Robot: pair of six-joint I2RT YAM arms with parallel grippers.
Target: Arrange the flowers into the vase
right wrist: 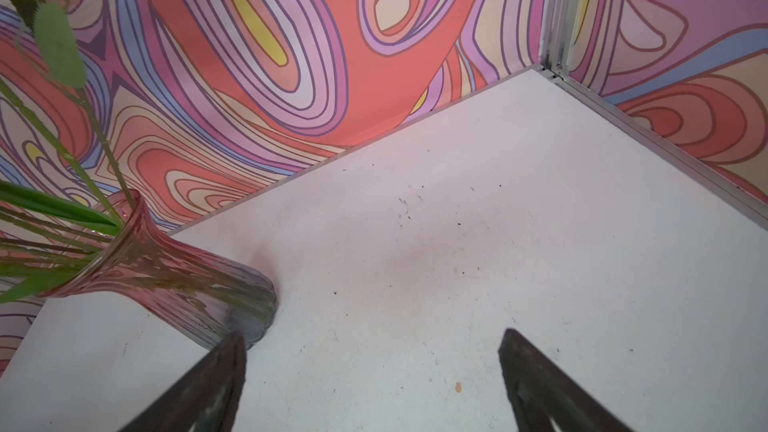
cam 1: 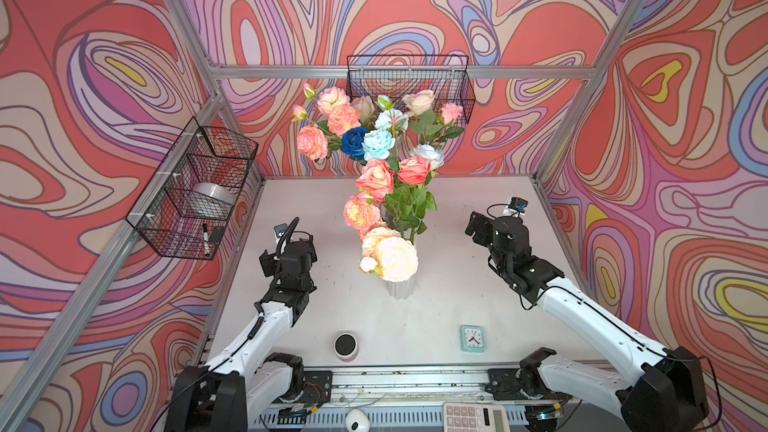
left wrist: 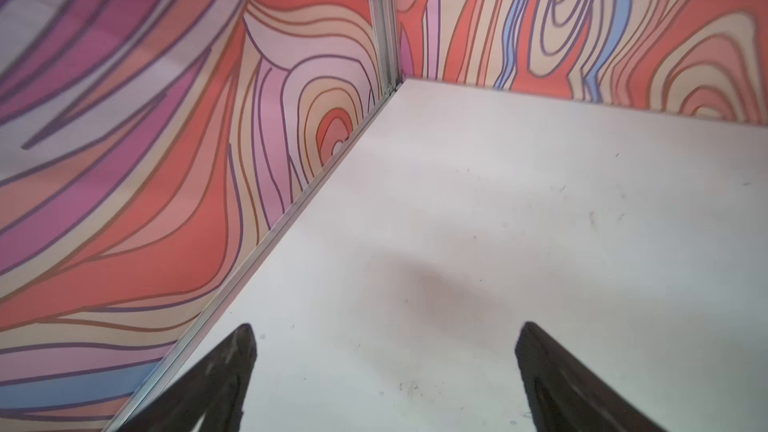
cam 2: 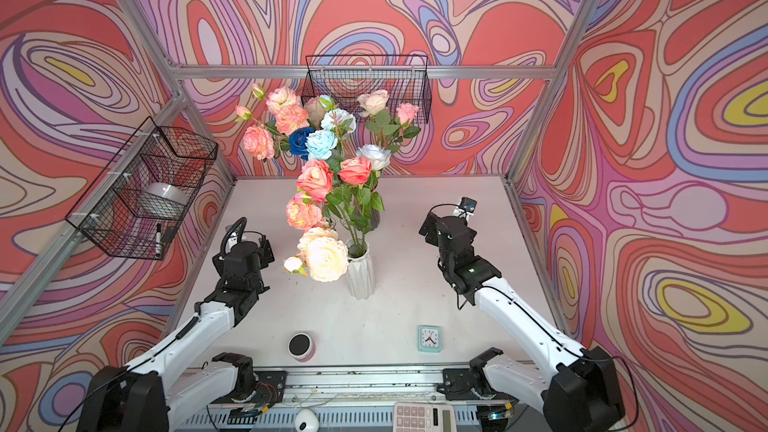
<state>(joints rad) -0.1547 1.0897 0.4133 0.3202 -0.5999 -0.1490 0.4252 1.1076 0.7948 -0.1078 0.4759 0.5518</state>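
The flowers [cam 1: 376,178], with pink, peach, cream, pale blue and dark blue heads, stand as a tall bunch at mid-table. Some stems sit in a white ribbed vase [cam 1: 400,286] [cam 2: 360,280]. Others sit in a pinkish glass vase [right wrist: 166,280] [cam 2: 374,218] behind it. My left gripper [left wrist: 384,330] [cam 1: 289,251] hangs open over bare table, left of the vases, with nothing between its fingers. Over bare table to the right my right gripper [right wrist: 374,336] [cam 1: 484,228] is open and empty, the glass vase's base well away to its left.
A wire basket [cam 1: 195,197] on the left wall holds a tape roll and a marker. Another wire basket [cam 1: 409,85] hangs on the back wall behind the blooms. Near the front edge stand a round black-topped can [cam 1: 346,344], a small clock [cam 1: 473,338] and a calculator [cam 1: 473,417].
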